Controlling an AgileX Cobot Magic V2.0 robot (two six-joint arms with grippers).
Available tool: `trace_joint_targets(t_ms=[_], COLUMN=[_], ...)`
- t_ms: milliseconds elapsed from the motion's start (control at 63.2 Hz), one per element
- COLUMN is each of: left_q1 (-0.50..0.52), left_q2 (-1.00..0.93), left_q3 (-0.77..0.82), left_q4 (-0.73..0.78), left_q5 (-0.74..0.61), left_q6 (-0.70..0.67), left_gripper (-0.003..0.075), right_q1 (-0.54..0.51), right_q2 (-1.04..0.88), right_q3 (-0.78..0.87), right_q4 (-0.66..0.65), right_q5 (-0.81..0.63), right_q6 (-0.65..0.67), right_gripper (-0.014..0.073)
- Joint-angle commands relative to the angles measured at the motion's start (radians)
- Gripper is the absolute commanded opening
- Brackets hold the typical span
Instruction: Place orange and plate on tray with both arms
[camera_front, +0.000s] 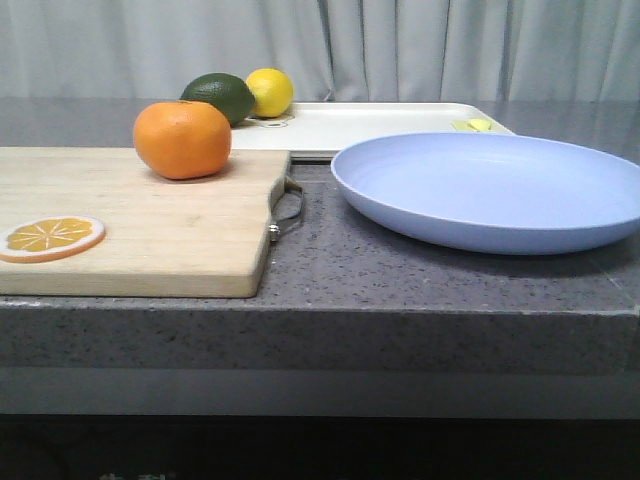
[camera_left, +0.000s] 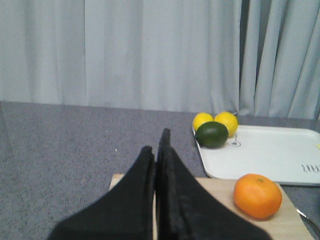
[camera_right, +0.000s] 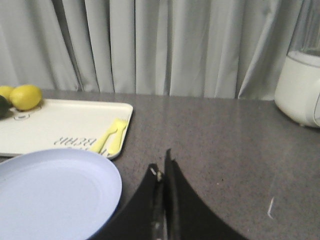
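The orange (camera_front: 182, 138) sits on the far part of a wooden cutting board (camera_front: 150, 240) at the left; it also shows in the left wrist view (camera_left: 257, 195). The lavender-blue plate (camera_front: 490, 188) lies on the counter at the right and shows in the right wrist view (camera_right: 50, 195). The white tray (camera_front: 370, 125) lies behind both, also seen in the wrist views (camera_left: 265, 152) (camera_right: 60, 125). My left gripper (camera_left: 156, 145) is shut and empty, high above the counter, short of the orange. My right gripper (camera_right: 161, 167) is shut and empty, beside the plate's rim. Neither gripper shows in the front view.
A lemon (camera_front: 270, 92) and a dark green lime (camera_front: 222, 97) sit at the tray's far left corner. A small yellow fork (camera_right: 111, 136) lies on the tray's right end. An orange slice (camera_front: 50, 238) lies on the board. A white appliance (camera_right: 300, 85) stands at the far right.
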Motion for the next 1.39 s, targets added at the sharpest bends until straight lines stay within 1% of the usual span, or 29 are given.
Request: trace_joint_targets(t_ms=[0, 63, 190, 269, 459, 522, 570, 617, 649, 665, 744, 760, 792, 807, 823, 871, 902, 934, 1045, 1124, 1219, 1377], left_q1=[0.002, 0.002, 0.002, 0.002, 0.002, 0.002, 0.002, 0.002, 0.002, 0.002, 0.002, 0.002, 0.002, -0.001, -0.003, -0.017, -0.035, -0.06, -0.162, -0.221, -0.297, -0.39], left_q2=[0.07, 0.096, 0.134, 0.153, 0.193, 0.203, 0.207, 0.207, 0.207, 0.207, 0.207, 0.207, 0.207, 0.207, 0.207, 0.207, 0.207, 0.211, 0.248, 0.293, 0.371, 0.537], left_q3=[-0.062, -0.062, -0.06, -0.06, -0.06, -0.06, -0.06, -0.06, -0.06, -0.06, -0.06, -0.06, -0.06, -0.06, -0.06, -0.06, -0.06, -0.06, -0.062, -0.062, -0.064, -0.113], left_q4=[-0.001, -0.003, -0.003, -0.003, -0.003, -0.003, -0.003, -0.003, -0.003, -0.003, -0.003, -0.003, -0.001, -0.001, -0.003, -0.013, -0.013, -0.013, -0.011, -0.006, 0.014, 0.025], left_q5=[-0.019, -0.016, -0.002, -0.002, 0.0, 0.0, 0.0, -0.002, -0.004, -0.004, -0.006, -0.009, -0.011, -0.011, -0.011, -0.011, -0.011, -0.013, -0.033, -0.053, -0.079, -0.11], left_q6=[0.003, 0.003, 0.003, 0.003, 0.003, 0.003, 0.003, 0.003, 0.003, 0.003, 0.003, 0.003, 0.003, 0.003, 0.003, 0.003, 0.003, 0.003, 0.057, 0.057, 0.057, 0.059], left_gripper=[-0.0018, -0.0018, -0.0018, -0.0018, -0.0017, -0.0014, 0.0005, 0.0061, 0.0103, 0.0141, 0.0314, 0.0367, 0.0434, 0.0481, 0.051, 0.0587, 0.0617, 0.0627, 0.0622, 0.0622, 0.0622, 0.0623], right_q1=[-0.006, -0.006, -0.006, -0.006, -0.006, -0.006, -0.006, -0.006, -0.006, -0.006, -0.006, -0.006, -0.006, -0.006, -0.006, -0.006, -0.006, -0.006, -0.006, -0.006, -0.006, -0.006], right_q2=[0.09, 0.133, 0.195, 0.221, 0.265, 0.27, 0.272, 0.273, 0.273, 0.273, 0.273, 0.273, 0.273, 0.273, 0.273, 0.273, 0.273, 0.273, 0.273, 0.273, 0.273, 0.273], right_q3=[-0.076, -0.082, -0.071, -0.064, -0.064, -0.064, -0.064, -0.064, -0.064, -0.064, -0.064, -0.064, -0.064, -0.064, -0.064, -0.064, -0.064, -0.064, -0.064, -0.064, -0.064, -0.064], right_q4=[0.002, 0.002, 0.002, 0.002, 0.002, 0.002, 0.002, 0.002, 0.002, 0.002, 0.002, 0.002, 0.002, 0.002, 0.002, 0.002, 0.002, 0.002, 0.002, 0.002, 0.002, 0.002], right_q5=[0.014, 0.038, 0.04, 0.036, 0.076, 0.078, 0.08, 0.088, 0.091, 0.092, 0.094, 0.095, 0.096, 0.098, 0.099, 0.101, 0.103, 0.104, 0.105, 0.104, 0.105, 0.106], right_q6=[-0.005, -0.005, -0.005, -0.005, -0.01, -0.021, -0.026, -0.028, -0.028, -0.028, -0.028, -0.028, -0.028, -0.028, -0.028, -0.028, -0.028, -0.028, -0.028, -0.028, -0.028, -0.028], right_gripper=[-0.0068, -0.0068, -0.0068, -0.0068, -0.0064, -0.0027, 0.004, 0.0139, 0.0225, 0.0282, 0.0482, 0.0528, 0.0578, 0.06, 0.0628, 0.0666, 0.0661, 0.0652, 0.0653, 0.0653, 0.0653, 0.0653])
